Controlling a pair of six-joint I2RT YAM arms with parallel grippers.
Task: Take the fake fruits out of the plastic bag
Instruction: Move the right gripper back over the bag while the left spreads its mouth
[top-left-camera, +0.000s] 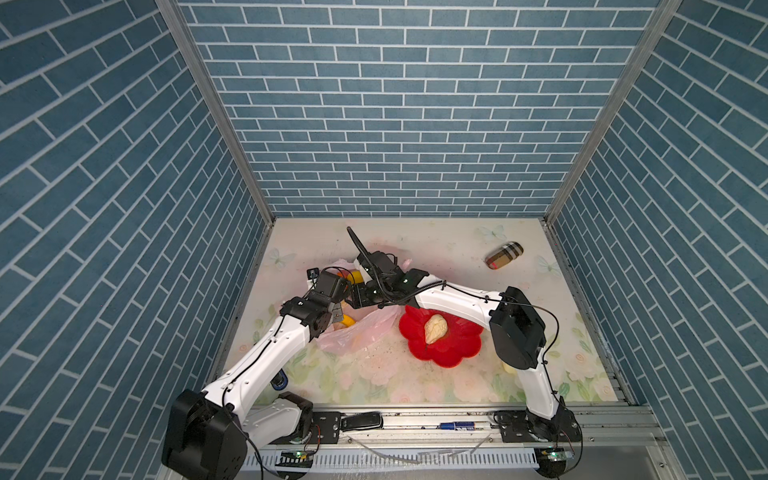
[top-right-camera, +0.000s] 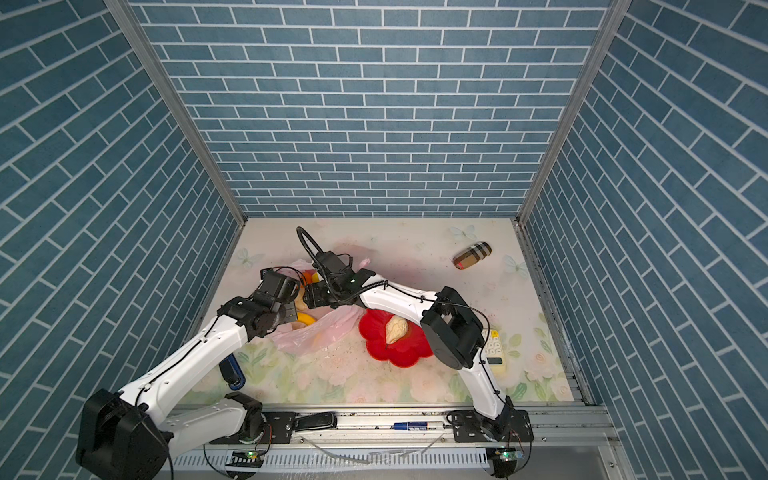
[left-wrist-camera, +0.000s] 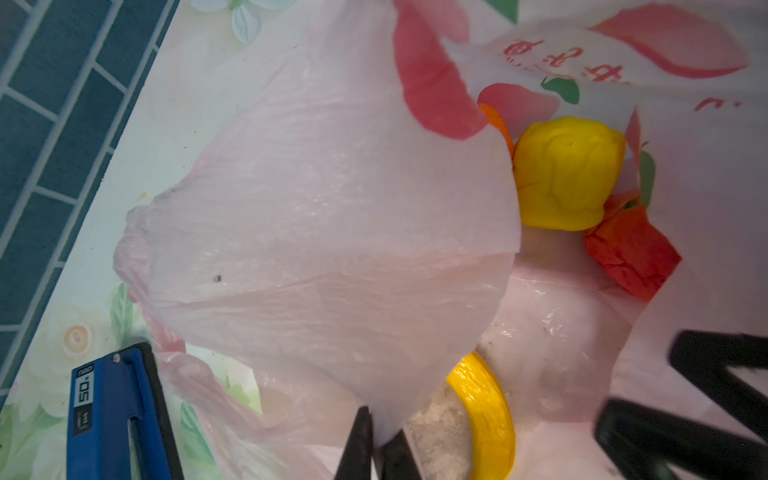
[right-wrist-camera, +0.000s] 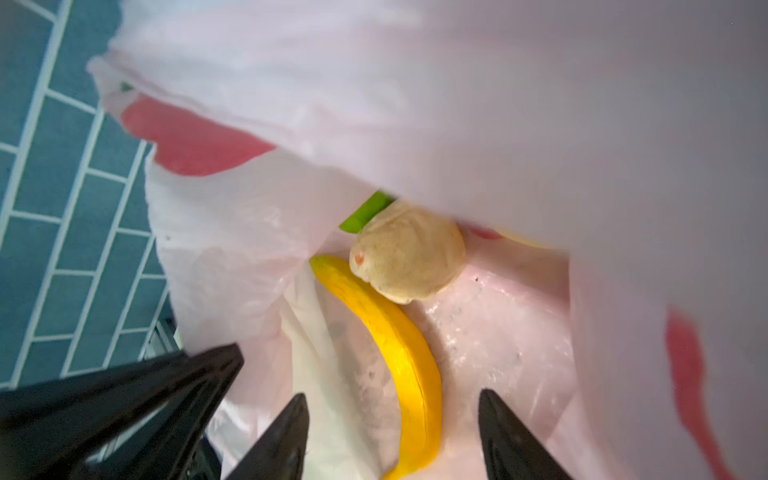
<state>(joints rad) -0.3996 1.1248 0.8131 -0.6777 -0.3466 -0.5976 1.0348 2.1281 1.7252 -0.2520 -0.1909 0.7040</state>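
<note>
The pale-pink plastic bag (top-left-camera: 357, 332) lies left of the middle, and both arms meet over its mouth. My left gripper (left-wrist-camera: 376, 419) is shut on the bag's upper film (left-wrist-camera: 332, 208) and holds the mouth agape. Inside lie a yellow banana (left-wrist-camera: 482, 407), a yellow lump (left-wrist-camera: 569, 174) and a wrinkled red fruit (left-wrist-camera: 631, 253). My right gripper (right-wrist-camera: 392, 397) is open inside the bag, its fingers on either side of the banana (right-wrist-camera: 399, 345). Beyond it sit a cream fruit (right-wrist-camera: 409, 253) and a bit of green (right-wrist-camera: 365, 214). Another cream fruit (top-left-camera: 435, 328) lies in the red dish (top-left-camera: 457, 353).
A blue stapler (top-right-camera: 230, 370) lies by the left arm near the left wall. A plaid case (top-left-camera: 504, 255) sits at the back right. A calculator (top-right-camera: 496, 349) shows behind the right arm's elbow. Blue brick walls close in three sides.
</note>
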